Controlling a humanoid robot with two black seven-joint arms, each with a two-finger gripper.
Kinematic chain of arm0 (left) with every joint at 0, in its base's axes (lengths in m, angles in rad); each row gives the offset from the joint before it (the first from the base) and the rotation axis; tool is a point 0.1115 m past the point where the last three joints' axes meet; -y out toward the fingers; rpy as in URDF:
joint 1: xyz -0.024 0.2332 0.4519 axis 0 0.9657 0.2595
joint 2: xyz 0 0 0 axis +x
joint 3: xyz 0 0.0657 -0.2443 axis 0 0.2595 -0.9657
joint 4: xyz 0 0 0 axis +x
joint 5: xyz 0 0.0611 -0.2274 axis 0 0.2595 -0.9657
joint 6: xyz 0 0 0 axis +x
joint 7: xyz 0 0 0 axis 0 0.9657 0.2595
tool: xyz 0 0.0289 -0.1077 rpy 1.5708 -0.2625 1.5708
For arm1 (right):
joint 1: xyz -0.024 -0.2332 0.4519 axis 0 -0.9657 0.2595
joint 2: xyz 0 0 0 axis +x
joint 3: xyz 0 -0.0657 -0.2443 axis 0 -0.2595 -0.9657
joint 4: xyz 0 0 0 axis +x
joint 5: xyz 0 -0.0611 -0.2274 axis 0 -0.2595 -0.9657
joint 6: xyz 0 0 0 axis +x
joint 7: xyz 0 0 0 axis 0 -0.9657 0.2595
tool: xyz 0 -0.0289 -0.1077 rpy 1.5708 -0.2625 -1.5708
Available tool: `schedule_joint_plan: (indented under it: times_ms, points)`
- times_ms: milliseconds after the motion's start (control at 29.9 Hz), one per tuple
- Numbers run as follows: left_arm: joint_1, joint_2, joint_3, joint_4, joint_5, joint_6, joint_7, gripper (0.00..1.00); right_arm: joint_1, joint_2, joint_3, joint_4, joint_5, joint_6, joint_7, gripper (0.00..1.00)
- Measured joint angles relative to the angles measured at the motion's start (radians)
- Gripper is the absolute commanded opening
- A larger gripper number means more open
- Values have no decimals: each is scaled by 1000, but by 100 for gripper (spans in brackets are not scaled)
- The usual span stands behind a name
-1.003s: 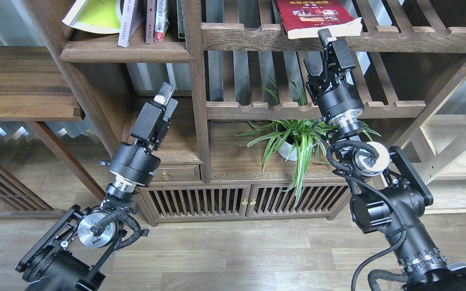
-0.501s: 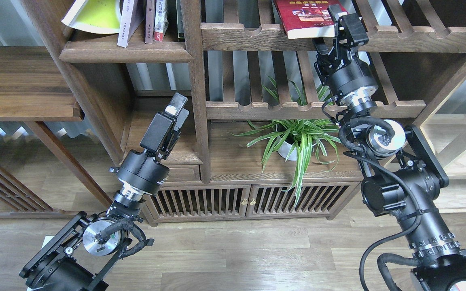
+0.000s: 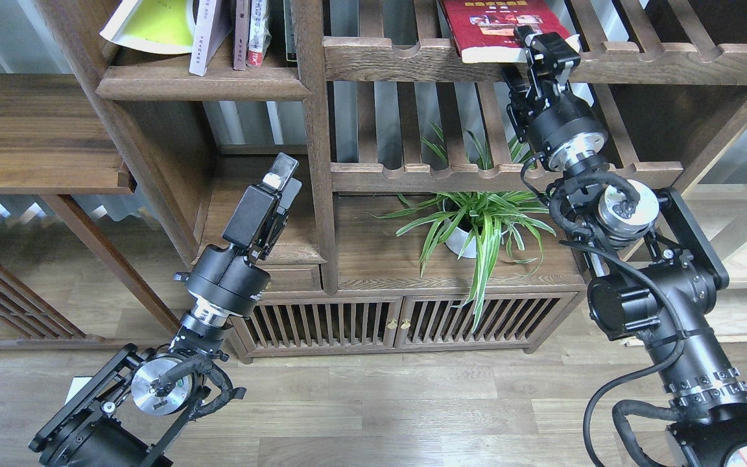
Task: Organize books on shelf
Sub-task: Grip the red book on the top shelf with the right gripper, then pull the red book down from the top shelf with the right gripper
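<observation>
While the right hand (image 3: 545,47) sits at the near right corner of the dark red book (image 3: 500,23), its 2 fingers appear to straddle the white page edge, pinching it; the hand is seen partly end-on, so the grip is a judgement, not a certainty. That book lies flat, cover up, on the slatted rack (image 3: 672,61) at upper right, its near edge overhanging the notched front rail.

Left hand (image 3: 281,185): raised in front of the middle bay, well below the books, touching nothing. Cannot tell for sure from this angle how far apart the fingers are.

Further left, the shelf (image 3: 198,84) with the solid board carries the yellow-green book (image 3: 153,26), leaning steeply at the left end, the pale lavender-white book (image 3: 208,35) tilted beside it, and 2 thin upright books (image 3: 250,32) to their right.

Step in hand, as judged: pickup of book 3 of 3 from the rack. 2 large paperbacks already sit in the target bay, though slumped.

Next move calls for: a firm pinch, drawing the book toward the near side clear of the rail notches, then carrying it left past the upright post (image 3: 312,130). Risk: a corner grip lets the paperback droop.
</observation>
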Motion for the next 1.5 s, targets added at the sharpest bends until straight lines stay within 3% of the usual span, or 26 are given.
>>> schedule_joint_plan:
  times_ms: [267, 535, 635, 936, 1136, 1504]
  points:
    - [1, 0, 2, -2, 2, 0, 1, 99, 34, -18, 18, 7, 0, -35, 0, 28]
    - [1, 0, 3, -3, 2, 0, 1, 99, 38, -19, 25, 7, 0, -24, 2, 15]
    - [1, 0, 3, -3, 2, 0, 1, 99, 37, -18, 26, 7, 0, -19, 2, 6]
    - [0, 0, 3, -3, 4, 0, 1, 99, 11, -13, 30, 25, 19, 57, 2, 5]
    - [-3, 0, 2, -3, 7, 0, 1, 99, -62, 16, 39, 71, 48, 183, 2, 2]
    - [-23, 0, -15, 7, 2, 0, 4, 99, -207, 70, 8, 117, 50, 538, 4, 1]
